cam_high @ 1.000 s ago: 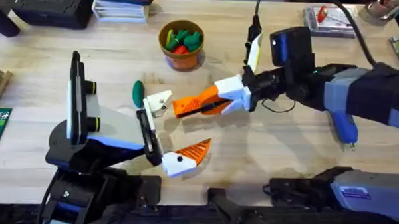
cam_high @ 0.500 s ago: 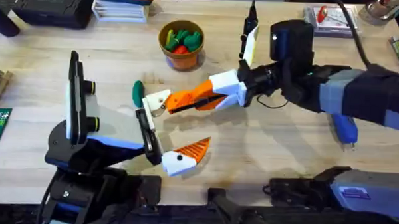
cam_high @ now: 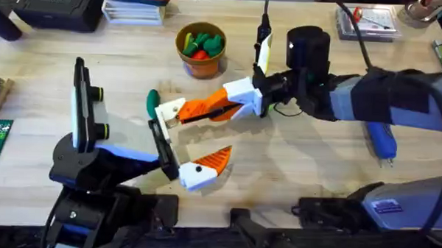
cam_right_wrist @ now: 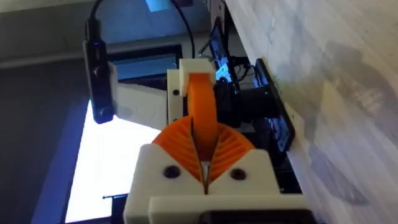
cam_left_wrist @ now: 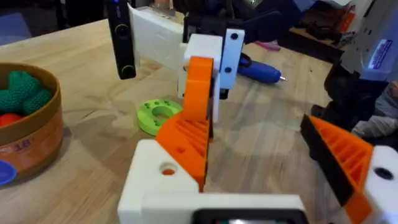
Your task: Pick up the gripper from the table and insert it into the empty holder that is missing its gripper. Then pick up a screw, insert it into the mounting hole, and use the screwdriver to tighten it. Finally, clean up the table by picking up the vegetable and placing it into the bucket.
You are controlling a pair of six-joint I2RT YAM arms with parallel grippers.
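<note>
The left gripper [cam_high: 189,141] is sitting at the left of the tabletop [cam_high: 293,163], its fingers standing wide open with nothing between them: one finger is a bare white holder [cam_high: 170,112], the other is carrying an orange ribbed pad [cam_high: 212,160]. Just left of the holder, the vegetable [cam_high: 152,102] is lying on the wood. Behind it, the bucket [cam_high: 201,50] is standing with green, red and yellow toys inside. The right gripper [cam_high: 207,109] is reaching across from the right, its fingers closed tight on the gripper [cam_high: 196,108], and it is pressing that orange piece's tip against the holder. In the left wrist view the gripper [cam_left_wrist: 186,127] is meeting the white holder [cam_left_wrist: 161,177], with a lime-green disc [cam_left_wrist: 157,116] on the wood beyond. Farther right, the screwdriver [cam_high: 381,141] is lying on the tabletop, partly under the right arm.
</note>
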